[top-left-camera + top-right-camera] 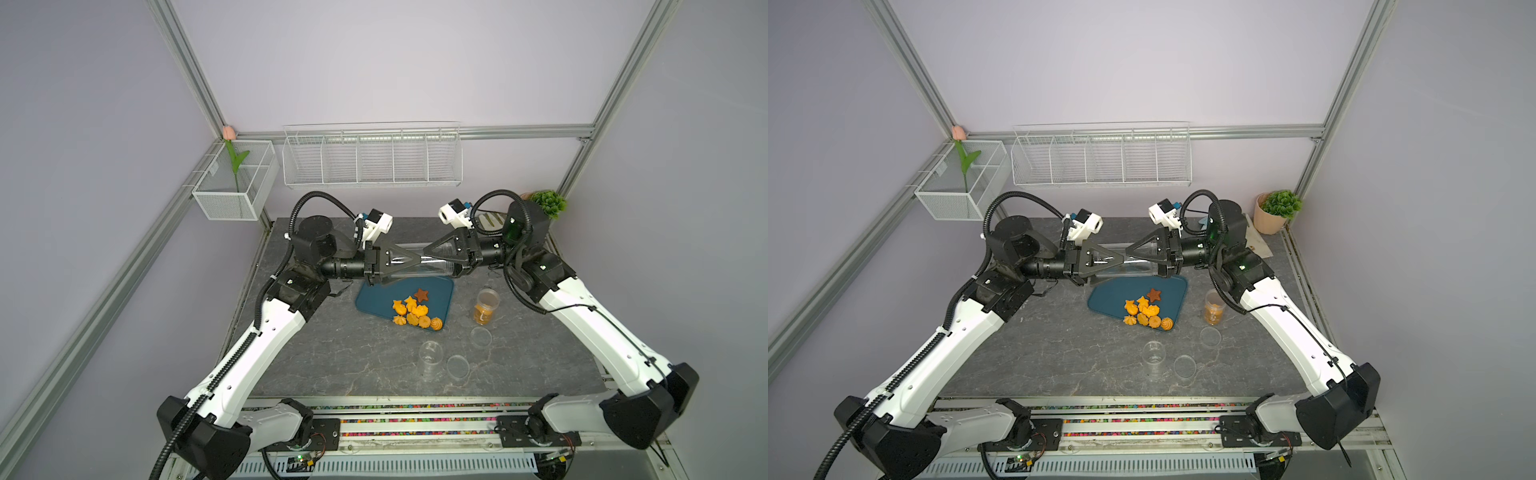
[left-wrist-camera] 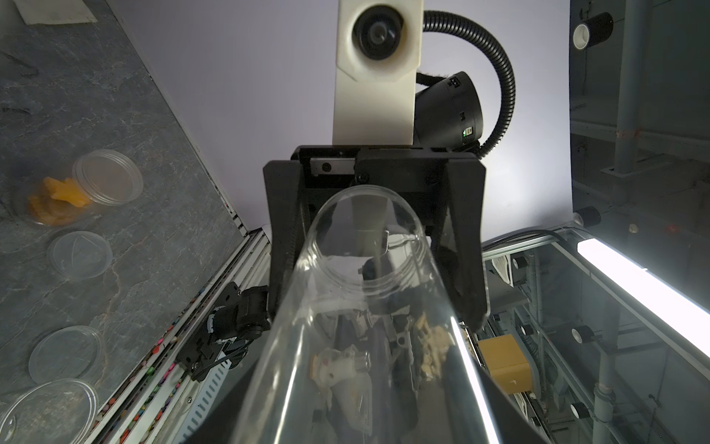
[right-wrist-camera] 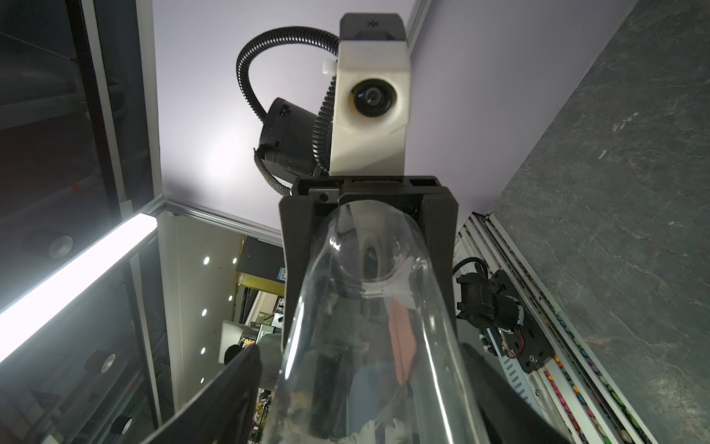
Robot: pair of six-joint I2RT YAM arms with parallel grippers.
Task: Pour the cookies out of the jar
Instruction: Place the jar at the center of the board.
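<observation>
Clear jar (image 2: 365, 307) held level between both arms, over the far edge of the teal tray (image 1: 374, 299); cookies (image 1: 415, 313) already lying on the tray.
The left gripper (image 1: 405, 266) is clamped on the jar's closed base end. The right gripper (image 1: 442, 255) has its fingers spread either side of the threaded mouth end (left wrist view shows a gap on one side, so no firm contact there). The jar looks empty in both wrist views. The orange cookies sit bunched toward the tray's near-right corner, with the brown star (image 1: 423, 295) just beyond them. On the table (image 1: 332, 353), right of the tray, stands a second jar (image 1: 486, 305) with orange pieces inside, and nearer are an empty cup (image 1: 430, 359) and two clear lids (image 1: 481, 336) (image 1: 458, 365).
</observation>
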